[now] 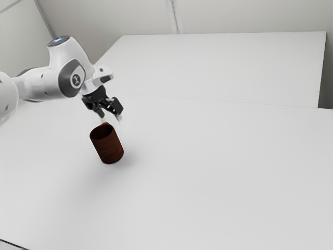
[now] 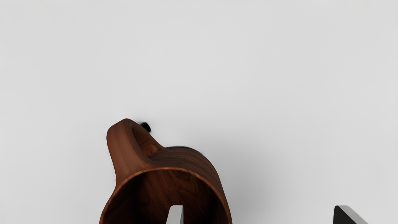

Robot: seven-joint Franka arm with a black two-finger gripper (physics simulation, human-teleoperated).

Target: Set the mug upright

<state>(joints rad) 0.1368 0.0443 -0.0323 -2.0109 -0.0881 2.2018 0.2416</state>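
Observation:
The brown wooden mug is on the white table with its mouth facing up and looks upright; a slight lean cannot be ruled out. Just above it, my gripper hangs with its fingers apart. Looking down in the wrist view, I see the mug mouth-on, its handle standing out from the wall. The gripper is open there: one fingertip overlaps the mug's mouth, the other is over bare table beyond the rim. Nothing is held between them.
The white table extends around the mug toward the exterior view's right. Behind it is another pale surface, with walls farther back. A small dark spot lies beside the mug's handle.

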